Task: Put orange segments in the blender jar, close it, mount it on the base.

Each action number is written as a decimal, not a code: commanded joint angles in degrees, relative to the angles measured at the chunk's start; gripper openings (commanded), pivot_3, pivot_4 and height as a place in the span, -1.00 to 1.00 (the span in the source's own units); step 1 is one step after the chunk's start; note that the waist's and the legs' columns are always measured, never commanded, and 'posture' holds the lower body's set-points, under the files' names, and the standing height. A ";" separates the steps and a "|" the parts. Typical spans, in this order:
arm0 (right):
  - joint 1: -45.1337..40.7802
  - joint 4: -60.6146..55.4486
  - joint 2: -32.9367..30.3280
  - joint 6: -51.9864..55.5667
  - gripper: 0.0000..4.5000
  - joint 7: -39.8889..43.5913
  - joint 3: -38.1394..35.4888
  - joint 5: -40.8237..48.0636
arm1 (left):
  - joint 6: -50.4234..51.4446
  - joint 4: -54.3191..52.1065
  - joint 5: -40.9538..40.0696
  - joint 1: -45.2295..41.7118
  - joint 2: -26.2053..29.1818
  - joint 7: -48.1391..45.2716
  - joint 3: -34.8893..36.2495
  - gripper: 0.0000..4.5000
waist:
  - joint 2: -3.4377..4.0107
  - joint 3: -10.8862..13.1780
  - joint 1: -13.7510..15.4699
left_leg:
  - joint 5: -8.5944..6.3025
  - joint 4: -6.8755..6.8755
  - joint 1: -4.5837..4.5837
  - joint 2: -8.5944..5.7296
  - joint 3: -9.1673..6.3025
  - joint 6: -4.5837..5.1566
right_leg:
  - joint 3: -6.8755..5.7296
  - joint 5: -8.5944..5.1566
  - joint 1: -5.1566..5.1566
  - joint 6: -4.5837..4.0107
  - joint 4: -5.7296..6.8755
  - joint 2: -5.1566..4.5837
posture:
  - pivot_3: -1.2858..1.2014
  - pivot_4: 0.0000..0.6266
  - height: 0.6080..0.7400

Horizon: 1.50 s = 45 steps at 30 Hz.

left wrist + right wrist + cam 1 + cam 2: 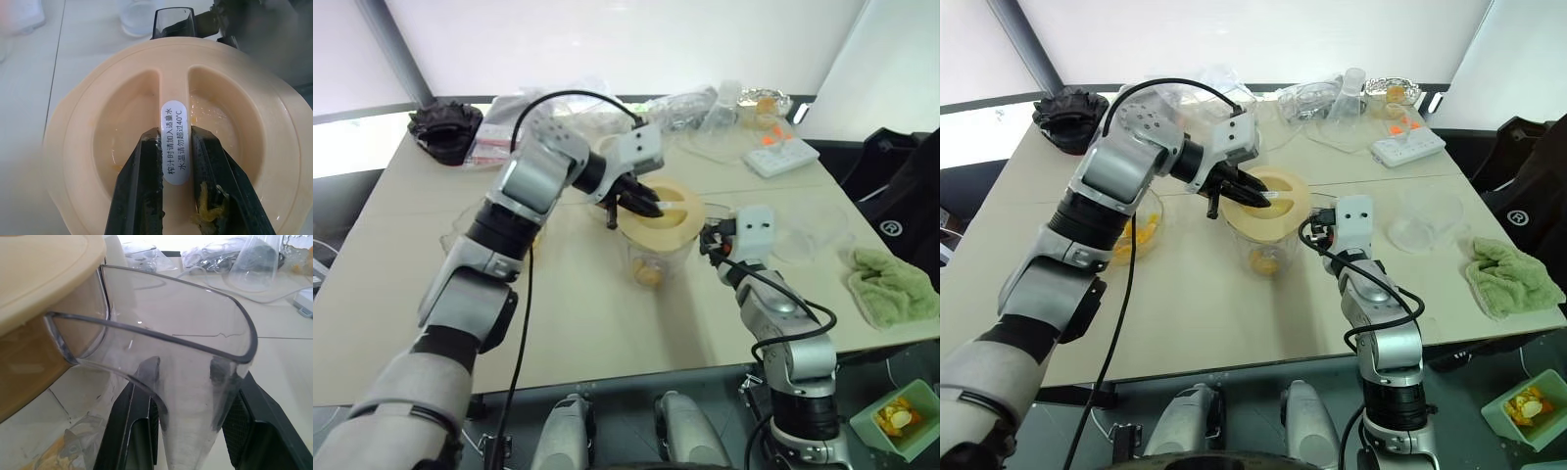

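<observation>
The blender jar (656, 262) stands upright mid-table with a cream lid (677, 227) sitting on its mouth. Orange segments (648, 276) lie at the bottom of the jar. My left gripper (649, 205) reaches over from the left and is shut on the lid's central ridge (175, 147), one finger (139, 188) on each side of it. My right gripper (709, 242) is level at the jar's right side, shut on the clear side handle (195, 396). The base is partly hidden from view.
A ruffled glass dish (1141, 233) holding more orange pieces sits left of the jar, under my left arm. A clear dish (1425, 220) and a green cloth (891, 284) lie to the right. A power strip (781, 155), plastic bags and a black object (445, 127) line the far edge.
</observation>
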 commanded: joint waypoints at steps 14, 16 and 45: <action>-3.26 -4.96 -0.55 -4.95 -0.42 4.98 1.70 2.93 | -8.20 0.55 -10.15 7.44 -0.71 16.89 13.82 0.20 | 0.00 0.03 0.06 | 0.00 -0.09 -0.20 0.05 0.15 0.00 | 0.11 0.00 -0.31 0.00 0.00 0.04 | 0.03 -0.52 1.00; -3.14 -4.94 -0.63 -4.93 -0.42 5.18 1.65 3.01 | -6.00 -0.61 -13.54 7.14 -2.56 19.48 16.88 0.20 | -0.01 0.04 0.07 | 0.00 -0.08 -0.30 0.04 0.16 0.00 | 0.11 0.01 -0.41 0.02 0.00 0.04 | 0.03 -0.52 1.00; -33.80 16.90 -13.02 -4.63 -0.42 4.98 -12.46 4.90 | 15.36 -24.14 -42.20 33.08 7.36 31.75 38.12 0.20 | -0.02 0.17 0.03 | 0.03 -0.10 -0.52 -0.01 0.19 -0.06 | 0.07 0.04 -0.61 0.02 -0.07 -0.19 | 0.03 -0.52 1.00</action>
